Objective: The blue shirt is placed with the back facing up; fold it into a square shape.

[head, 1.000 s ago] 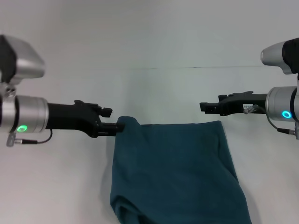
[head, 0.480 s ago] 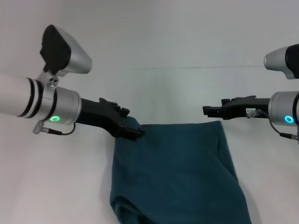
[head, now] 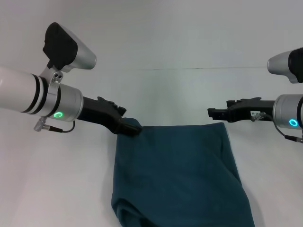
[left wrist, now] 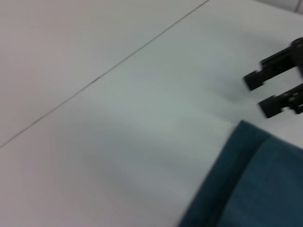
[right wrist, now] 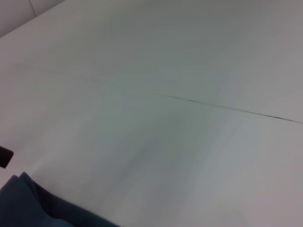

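**Left gripper on the far-left corner of a part-folded shirt**

The left gripper point(head: 130, 128) reaches in from the left, angled downward, its tip at the far-left corner of the blue shirt point(head: 177, 175); whether it grips the cloth I cannot tell. The shirt lies part-folded on the white counter point(head: 189, 47), probably awaiting another fold. The right gripper point(head: 211, 113) hangs level above the far-right corner, slightly parted and empty, apart from the cloth.

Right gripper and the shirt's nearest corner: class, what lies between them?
Nothing: in the head view only bare white table shows between the right gripper and the shirt.
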